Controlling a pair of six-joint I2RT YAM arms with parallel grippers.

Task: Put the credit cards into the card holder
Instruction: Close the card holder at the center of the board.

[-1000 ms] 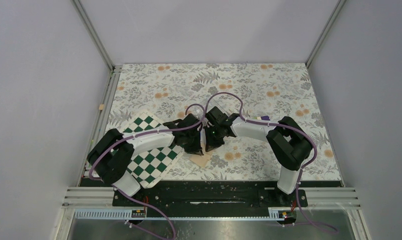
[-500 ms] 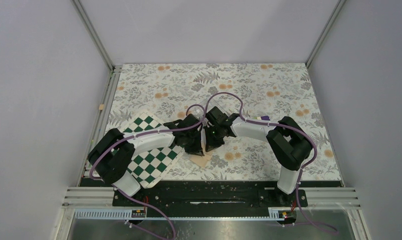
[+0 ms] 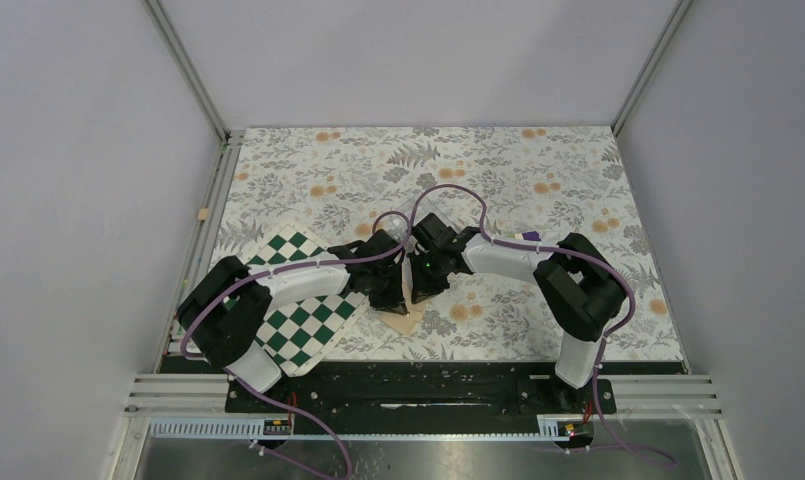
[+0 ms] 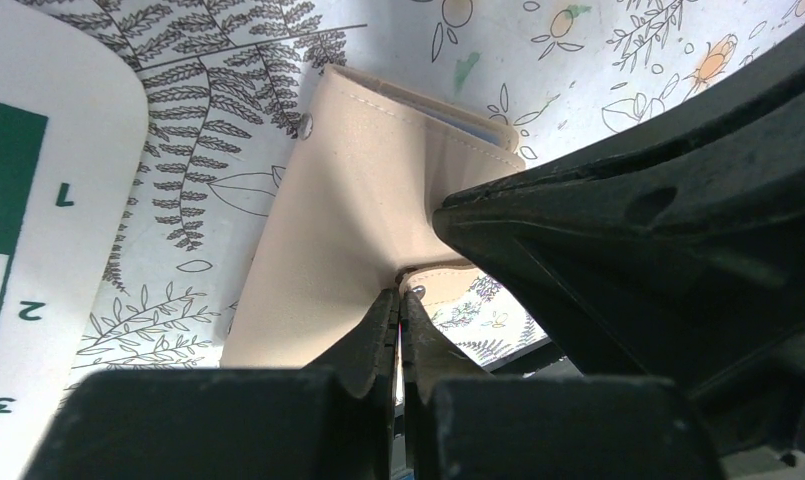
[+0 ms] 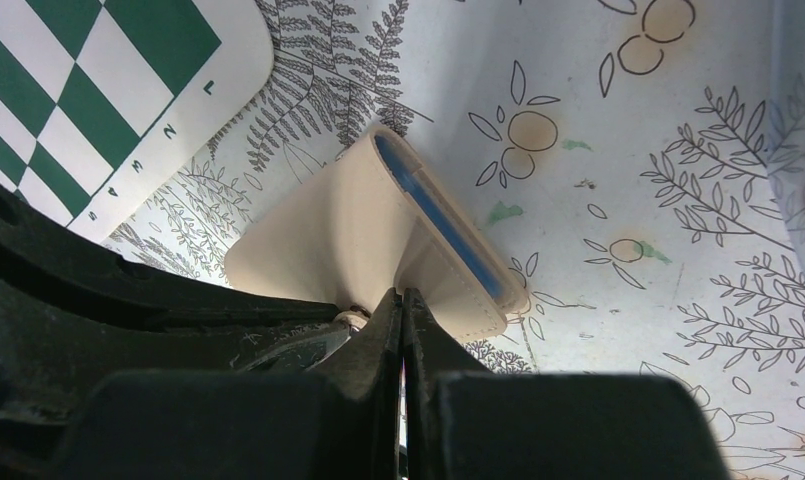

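Right now the floral surface (image 3: 538, 170) carries everything, and you can place each thing from the card holder (image 3: 402, 318), which lies near the middle of the front edge. To its left lies the green-and-white chequered board (image 3: 308, 320), flat on the surface, with its rounded corner just beside the card holder but not touching it. Both arms bend inward and meet directly over the card holder, the left arm crossing above the board to get there.

From the right wrist, the card holder (image 5: 348, 240) is partly unfolded. One tan panel is tilted up and the blue lining shows along its open slot. From the left wrist, the card holder (image 4: 348, 230) shows a small snap stud near its far corner and its clasp tab at the near edge.

Your left gripper (image 4: 399, 295) is closed, its fingers pressed together on the card holder's near edge beside the tab. Your right gripper (image 5: 402, 295) is likewise closed, pinching the near edge of the raised panel. The two grippers sit almost against each other.
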